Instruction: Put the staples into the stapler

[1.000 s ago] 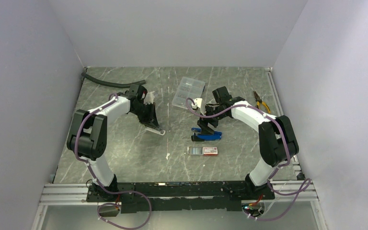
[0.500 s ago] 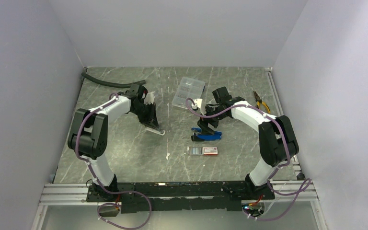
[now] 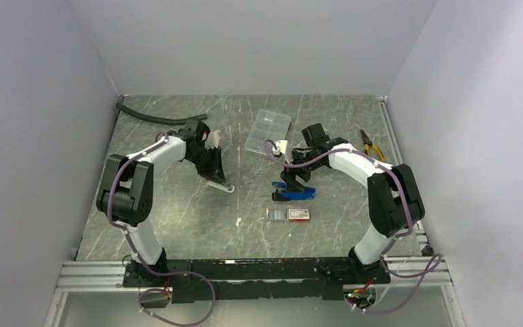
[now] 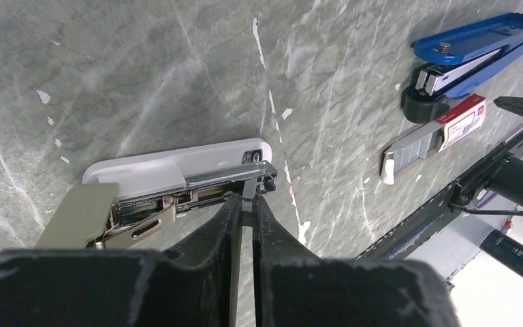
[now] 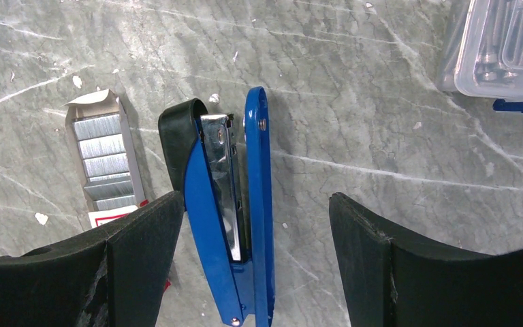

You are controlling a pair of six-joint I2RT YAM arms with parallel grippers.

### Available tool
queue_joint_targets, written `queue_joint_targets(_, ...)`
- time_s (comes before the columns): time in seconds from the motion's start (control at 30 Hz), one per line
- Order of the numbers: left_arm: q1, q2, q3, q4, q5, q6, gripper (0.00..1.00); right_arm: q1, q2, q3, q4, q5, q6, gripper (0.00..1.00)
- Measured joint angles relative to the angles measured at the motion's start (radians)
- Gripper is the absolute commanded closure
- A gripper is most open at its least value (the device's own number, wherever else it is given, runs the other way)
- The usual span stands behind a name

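A white stapler (image 4: 177, 167) lies swung open on the table, its metal magazine exposed. My left gripper (image 4: 248, 202) is at its front end, jaws almost together with a small tab of the magazine pinched between the tips. A blue stapler (image 5: 208, 204) lies on its side, opened, with my right gripper (image 5: 253, 204) open above it; the stapler sits between the fingers, nearer the left one, touching neither. The staples (image 5: 105, 163) are silvery strips in a grey tray slid out of a white box with a red end, just beside the blue stapler (image 3: 294, 192).
A clear compartment case (image 3: 267, 129) lies behind the right gripper. Orange-handled pliers (image 3: 371, 144) rest at the right edge. A black hose (image 3: 156, 117) curves along the back left. Walls close in the table on three sides.
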Motion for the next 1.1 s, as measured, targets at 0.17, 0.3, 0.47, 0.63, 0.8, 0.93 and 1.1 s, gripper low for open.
queue_joint_targets(0.17, 0.000, 0.001, 0.004, -0.005, -0.009, 0.000, 0.86, 0.000, 0.002, 0.000, 0.000, 0.000, 0.000, 0.18)
queue_joint_targets(0.3, 0.000, 0.001, 0.008, -0.007, -0.014, 0.001, 0.86, 0.000, 0.006, 0.000, -0.001, 0.000, 0.000, 0.18)
queue_joint_targets(0.47, 0.000, 0.001, 0.012, -0.008, -0.016, 0.003, 0.85, 0.000, 0.007, 0.000, -0.002, 0.000, 0.000, 0.18)
queue_joint_targets(0.63, 0.000, 0.001, 0.012, -0.008, -0.016, 0.003, 0.84, 0.000, 0.010, 0.000, -0.003, 0.000, 0.000, 0.18)
queue_joint_targets(0.8, 0.000, 0.002, 0.012, -0.008, -0.017, 0.003, 0.84, 0.000, 0.011, 0.000, -0.003, 0.000, -0.001, 0.18)
queue_joint_targets(0.93, 0.000, 0.003, 0.013, -0.008, -0.017, 0.003, 0.84, 0.000, 0.011, 0.000, -0.003, 0.000, -0.001, 0.18)
queue_joint_targets(1.1, 0.000, 0.003, 0.013, -0.008, -0.017, 0.003, 0.83, 0.000, 0.011, 0.000, -0.003, 0.000, -0.001, 0.18)
